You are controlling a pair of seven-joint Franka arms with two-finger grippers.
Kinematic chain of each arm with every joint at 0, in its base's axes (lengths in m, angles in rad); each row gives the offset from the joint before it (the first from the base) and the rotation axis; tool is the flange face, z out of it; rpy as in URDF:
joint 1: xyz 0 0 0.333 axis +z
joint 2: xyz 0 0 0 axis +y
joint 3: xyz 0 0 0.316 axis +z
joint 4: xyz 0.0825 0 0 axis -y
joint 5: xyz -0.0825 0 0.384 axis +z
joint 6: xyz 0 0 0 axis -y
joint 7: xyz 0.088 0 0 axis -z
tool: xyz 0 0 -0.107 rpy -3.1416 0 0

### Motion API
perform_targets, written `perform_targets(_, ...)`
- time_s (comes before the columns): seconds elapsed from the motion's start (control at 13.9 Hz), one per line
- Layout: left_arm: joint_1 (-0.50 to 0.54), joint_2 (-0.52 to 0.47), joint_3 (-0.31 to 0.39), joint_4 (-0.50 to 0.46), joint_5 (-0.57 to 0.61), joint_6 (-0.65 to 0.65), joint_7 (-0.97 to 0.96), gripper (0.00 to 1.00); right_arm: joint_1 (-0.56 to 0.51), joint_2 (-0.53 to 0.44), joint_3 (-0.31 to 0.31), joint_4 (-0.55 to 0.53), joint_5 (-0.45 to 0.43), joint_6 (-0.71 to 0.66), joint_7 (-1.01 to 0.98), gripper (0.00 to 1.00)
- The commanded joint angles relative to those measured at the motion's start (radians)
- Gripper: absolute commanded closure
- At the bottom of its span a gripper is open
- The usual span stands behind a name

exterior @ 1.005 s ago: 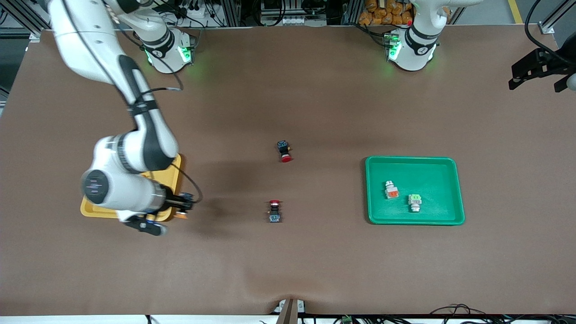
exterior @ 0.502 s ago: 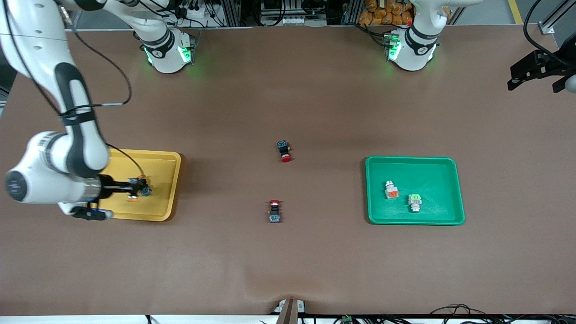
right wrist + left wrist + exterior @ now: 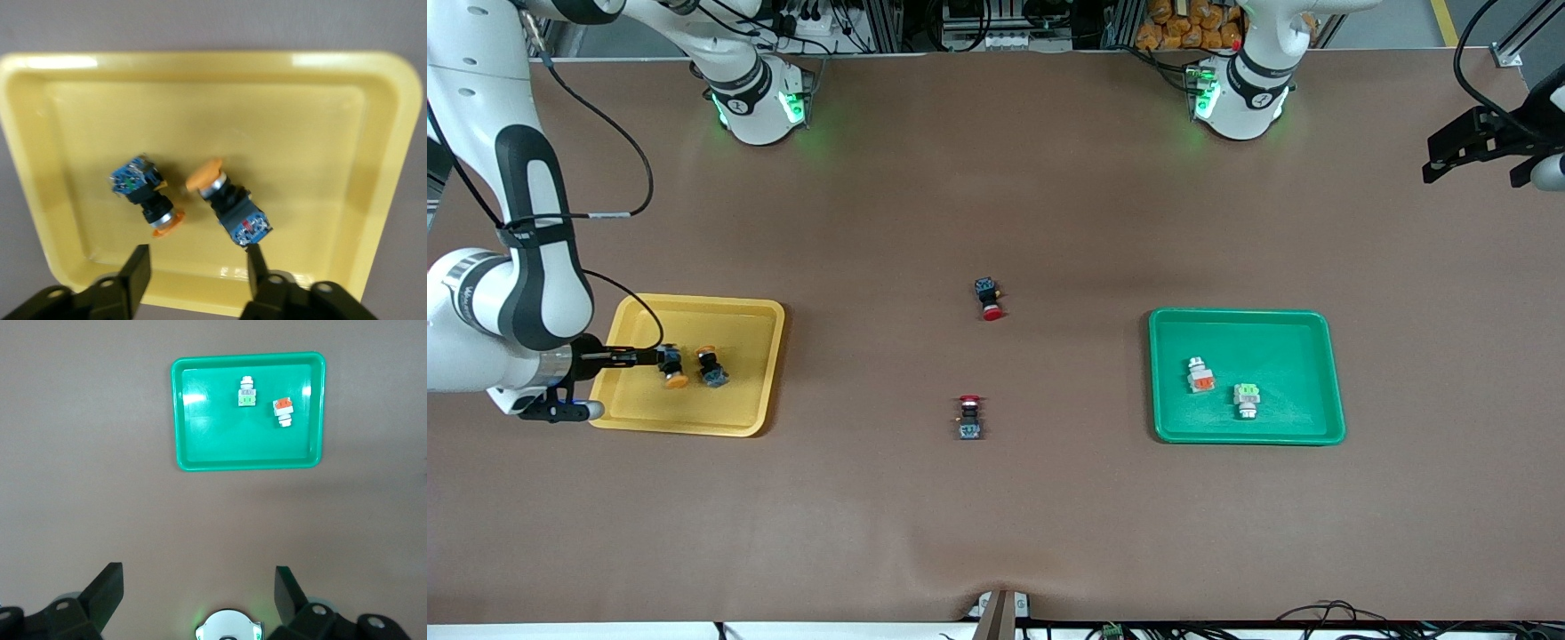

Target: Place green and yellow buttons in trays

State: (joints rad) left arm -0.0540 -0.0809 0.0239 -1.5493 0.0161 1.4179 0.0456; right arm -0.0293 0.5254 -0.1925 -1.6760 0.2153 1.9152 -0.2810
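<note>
Two red-capped switches (image 3: 988,299) (image 3: 969,418) mid-table between yellow tray (image 3: 769,373) and green tray (image 3: 1160,373), bare table around them

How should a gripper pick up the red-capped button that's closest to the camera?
That red-capped button lies on its side on the bare table, cap toward the robot bases. Likely best: come straight down from above and pinch the black body across its flat sides, below the wider mushroom cap, which would slip.

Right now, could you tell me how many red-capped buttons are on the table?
2. One red-capped button lies mid-table between the trays; the other red-capped button lies nearer the front camera. Neither is in a tray.
</note>
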Motion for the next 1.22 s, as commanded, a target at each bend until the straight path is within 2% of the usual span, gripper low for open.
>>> perform_targets(0.0,0.0,0.0,-0.004,-0.005,-0.002,0.016,-0.013,0.0,0.008,-0.117,0.008,-0.022,-0.019,-0.008,0.005,0.0)
perform_targets(0.14,0.002,0.0,-0.005,-0.003,-0.002,0.013,-0.012,0.0,0.014,-0.203,0.021,-0.031,-0.055,-0.039,0.023,0.0)
perform_targets(0.29,0.0,0.003,-0.006,0.003,-0.013,0.013,-0.012,0.0,0.005,-0.299,0.073,-0.031,-0.135,-0.122,0.095,0.0)
perform_targets(0.5,-0.004,0.01,-0.002,0.005,-0.008,0.015,-0.012,0.0,-0.021,-0.418,0.11,-0.03,-0.149,-0.228,0.123,0.0)
perform_targets(0.65,-0.003,0.015,-0.002,0.005,-0.011,0.013,-0.01,0.0,-0.027,-0.484,0.113,-0.025,-0.151,-0.281,0.132,0.0)
perform_targets(0.86,-0.003,0.015,-0.001,0.011,-0.015,0.015,-0.009,0.0,-0.026,-0.518,0.111,0.027,-0.154,-0.402,0.201,0.0)
perform_targets(1.15,-0.003,0.018,0.001,0.009,-0.018,0.013,-0.003,0.0,-0.027,-0.533,0.163,0.096,-0.203,-0.485,0.233,0.0)
